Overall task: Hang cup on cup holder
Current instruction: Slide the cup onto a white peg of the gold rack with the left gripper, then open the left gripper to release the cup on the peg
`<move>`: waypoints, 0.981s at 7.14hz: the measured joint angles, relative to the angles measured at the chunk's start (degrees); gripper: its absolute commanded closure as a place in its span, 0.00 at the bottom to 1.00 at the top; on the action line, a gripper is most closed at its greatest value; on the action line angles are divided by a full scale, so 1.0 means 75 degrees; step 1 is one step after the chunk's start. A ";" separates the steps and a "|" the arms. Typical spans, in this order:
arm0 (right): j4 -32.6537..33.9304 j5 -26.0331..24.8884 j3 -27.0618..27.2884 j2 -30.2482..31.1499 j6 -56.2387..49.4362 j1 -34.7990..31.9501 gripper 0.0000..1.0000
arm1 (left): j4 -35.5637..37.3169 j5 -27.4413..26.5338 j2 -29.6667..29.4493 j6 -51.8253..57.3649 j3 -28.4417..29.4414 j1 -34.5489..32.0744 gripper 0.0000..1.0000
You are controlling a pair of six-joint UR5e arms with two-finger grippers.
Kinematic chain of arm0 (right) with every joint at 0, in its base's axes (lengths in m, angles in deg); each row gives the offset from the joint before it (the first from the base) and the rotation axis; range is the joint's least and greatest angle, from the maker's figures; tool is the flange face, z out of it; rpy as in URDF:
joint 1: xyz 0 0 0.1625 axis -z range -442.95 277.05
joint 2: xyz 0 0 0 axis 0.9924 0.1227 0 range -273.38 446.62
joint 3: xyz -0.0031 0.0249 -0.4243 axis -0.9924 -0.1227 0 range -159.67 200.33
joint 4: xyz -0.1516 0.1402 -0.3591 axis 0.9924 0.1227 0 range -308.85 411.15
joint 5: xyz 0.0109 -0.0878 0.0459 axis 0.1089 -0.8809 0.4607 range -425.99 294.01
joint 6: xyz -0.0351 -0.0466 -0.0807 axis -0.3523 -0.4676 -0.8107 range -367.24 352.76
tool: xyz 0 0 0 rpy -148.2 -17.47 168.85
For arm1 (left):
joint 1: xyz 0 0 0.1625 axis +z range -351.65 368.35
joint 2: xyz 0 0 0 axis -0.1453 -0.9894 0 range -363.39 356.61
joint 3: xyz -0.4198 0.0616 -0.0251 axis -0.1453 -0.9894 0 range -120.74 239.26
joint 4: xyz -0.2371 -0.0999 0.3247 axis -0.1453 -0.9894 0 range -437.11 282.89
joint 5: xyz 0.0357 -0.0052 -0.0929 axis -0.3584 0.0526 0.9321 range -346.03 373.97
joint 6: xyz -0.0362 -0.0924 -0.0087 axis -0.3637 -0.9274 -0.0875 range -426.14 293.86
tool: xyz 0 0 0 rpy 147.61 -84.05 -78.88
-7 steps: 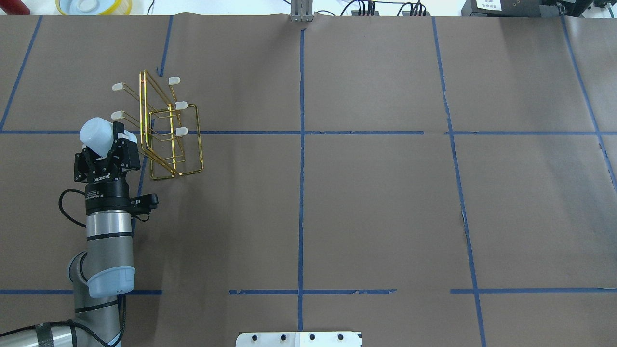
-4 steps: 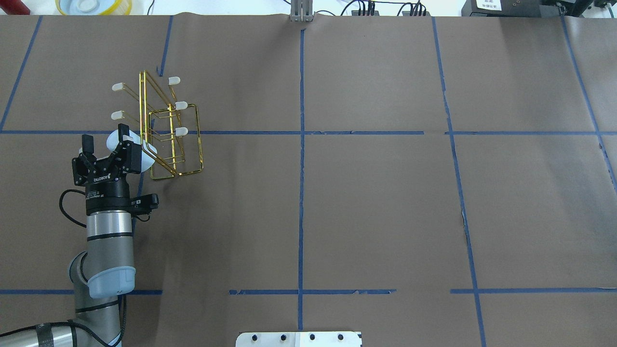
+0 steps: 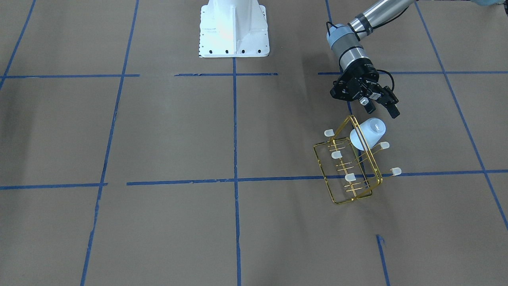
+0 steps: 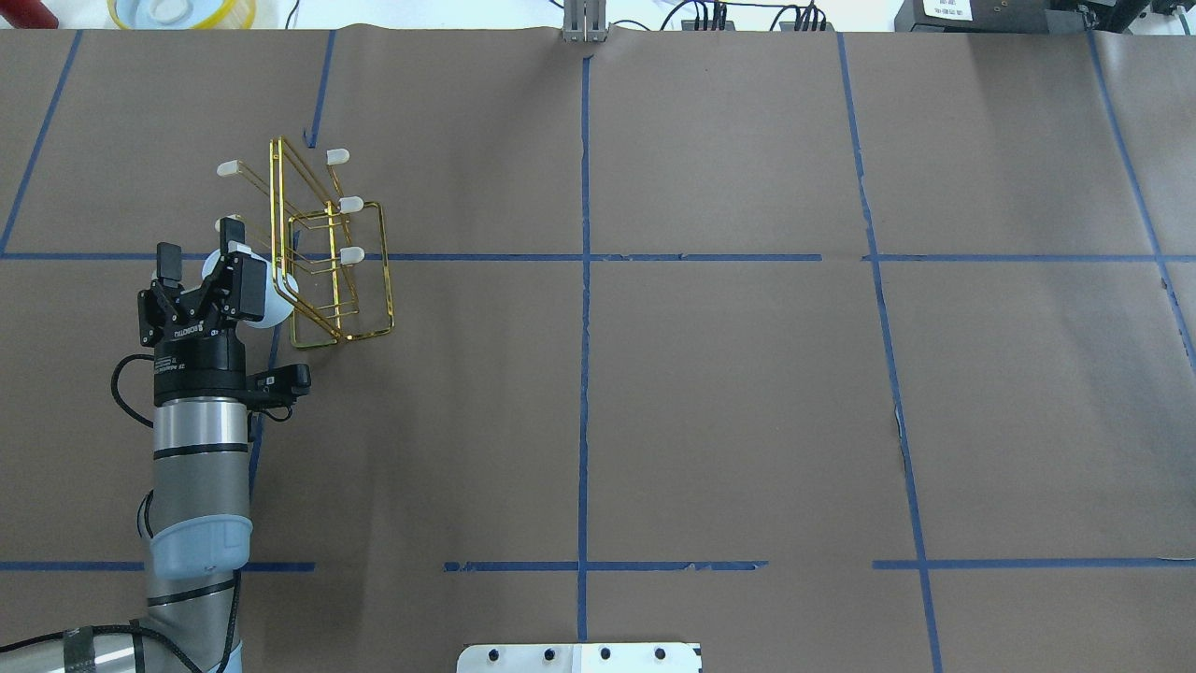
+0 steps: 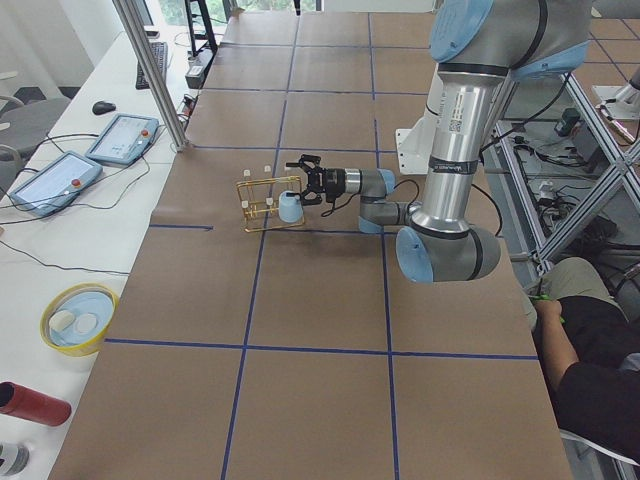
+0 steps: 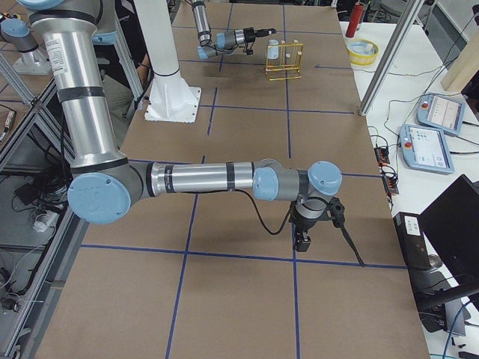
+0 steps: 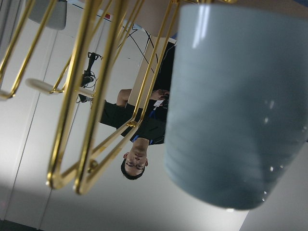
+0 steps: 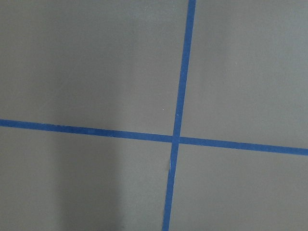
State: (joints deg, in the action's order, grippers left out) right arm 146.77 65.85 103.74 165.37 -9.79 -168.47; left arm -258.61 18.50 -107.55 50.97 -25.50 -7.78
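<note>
Brown-papered table (image 3: 158, 131), blue tape grid. Pale-blue cup (image 3: 369, 133) sits tilted on prong of gold wire rack (image 3: 351, 165), right of centre. Left gripper (image 3: 381, 110) above it, fingers apart, clear of cup. Right gripper (image 6: 303, 239): empty, above table; cannot tell if open or closed. Hang looks done; retreat left.

Bright even light, soft shadows, faint glints on close cup (image 7: 231, 106)

The only marking that can be read is the brand name ROBOTIQ, in white on the black body of the left pincer (image 4: 201, 263), upside down in the overhead view. Print on the collar (image 4: 192, 379) below it and on a white label (image 4: 946, 8) beyond the surface is too small to read.
</note>
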 measured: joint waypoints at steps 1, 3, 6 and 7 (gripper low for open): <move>0.0000 0.0000 0.0000 0.0000 0.0000 0.0000 0.00 | -0.0655 0.0216 0.0016 0.0020 -0.0231 -0.0029 0.00; 0.0000 0.0000 0.0000 0.0000 0.0000 0.0000 0.00 | -0.1846 0.0578 -0.0035 -0.0006 -0.0400 -0.0165 0.00; 0.0000 0.0000 0.0000 0.0000 0.0000 0.0000 0.00 | -0.3345 0.0822 -0.0085 -0.0443 -0.0457 -0.0260 0.00; 0.0000 0.0000 0.0000 0.0000 0.0000 0.0000 0.00 | -0.3522 0.0829 -0.0084 -0.1003 -0.0461 -0.0263 0.00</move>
State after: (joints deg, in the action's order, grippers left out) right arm 146.77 65.85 103.74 165.37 -9.79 -168.47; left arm -285.02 24.72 -108.18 43.45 -28.96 -9.75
